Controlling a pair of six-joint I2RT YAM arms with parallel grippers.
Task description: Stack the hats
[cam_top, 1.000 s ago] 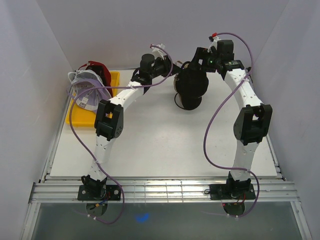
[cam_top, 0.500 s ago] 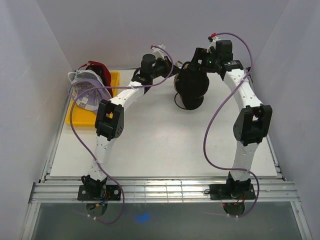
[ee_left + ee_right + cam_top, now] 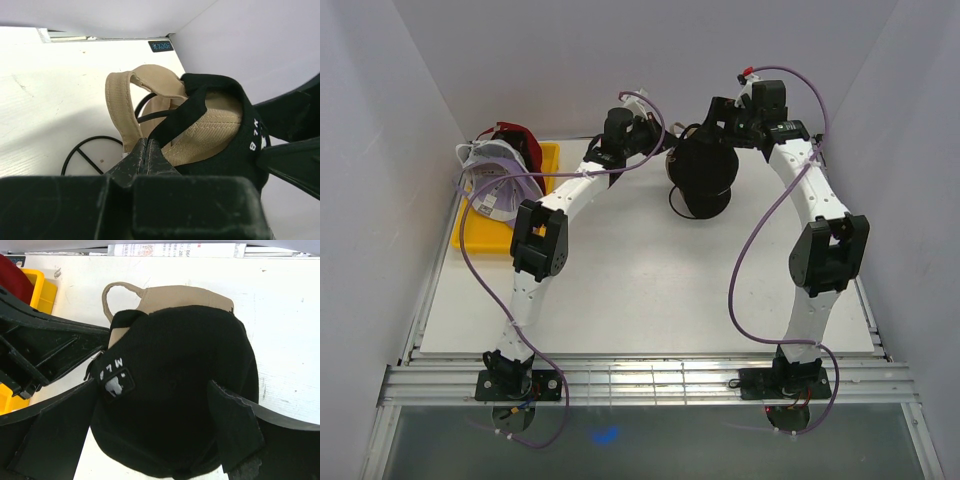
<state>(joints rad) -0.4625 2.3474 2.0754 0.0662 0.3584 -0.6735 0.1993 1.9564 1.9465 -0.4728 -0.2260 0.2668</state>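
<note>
Left gripper (image 3: 146,146) clamps the black cap (image 3: 703,168) by its rim, right gripper (image 3: 152,390) gapes astride it; you'll find the other hats (image 3: 492,182) at 9 o'clock.

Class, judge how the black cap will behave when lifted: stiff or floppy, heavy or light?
Probably floppy: the black cap folds at its rear edge where the left gripper pinches it. Likely light: thin fabric, and a small pinch seems to lift that edge. The tan strap of the cap beneath loops loose and might snag.
</note>
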